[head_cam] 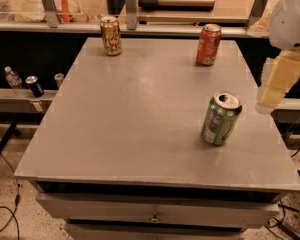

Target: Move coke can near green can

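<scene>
Nothing of the task can yet be counted as done. The coke can [208, 45] is seen upright at the far right of the worktop [135, 119], well apart from the green can [220, 119], which stands upright nearer the front right, with bare surface between the two. The gripper [276, 86] is held in the air off the worktop's right side, above and beside the green can, touching neither can; nothing is held by it (it is fully open). A gold can [111, 35] stands at the far left. The reach to the coke can, the grasp, the carry and the setting-down beside the green can are all judged to remain.
</scene>
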Controlling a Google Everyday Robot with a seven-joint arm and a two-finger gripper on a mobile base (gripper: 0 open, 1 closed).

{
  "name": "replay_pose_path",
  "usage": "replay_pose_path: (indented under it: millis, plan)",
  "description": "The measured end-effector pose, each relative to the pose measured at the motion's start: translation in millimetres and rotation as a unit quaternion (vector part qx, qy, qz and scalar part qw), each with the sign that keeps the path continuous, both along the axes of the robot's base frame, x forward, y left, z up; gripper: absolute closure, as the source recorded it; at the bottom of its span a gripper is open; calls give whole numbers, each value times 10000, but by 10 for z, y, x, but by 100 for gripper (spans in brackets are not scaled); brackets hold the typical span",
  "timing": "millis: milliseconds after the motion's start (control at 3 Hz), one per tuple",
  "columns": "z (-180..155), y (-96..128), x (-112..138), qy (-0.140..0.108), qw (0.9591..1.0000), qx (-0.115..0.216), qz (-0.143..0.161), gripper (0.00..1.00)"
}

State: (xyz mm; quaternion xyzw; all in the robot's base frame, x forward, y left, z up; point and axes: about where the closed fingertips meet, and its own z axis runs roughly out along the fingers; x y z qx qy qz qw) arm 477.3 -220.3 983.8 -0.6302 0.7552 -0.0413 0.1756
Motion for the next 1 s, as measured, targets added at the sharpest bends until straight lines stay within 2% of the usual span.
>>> replay_pose_path:
  millis: [333,667,1000]
  plan:
    - [31,-55,332,-200,9997,65,146,0]
    - [26,-129,616,-427,9987,265,63,0]
    - [-26,-227,886,-633,9949,728,-289,0]
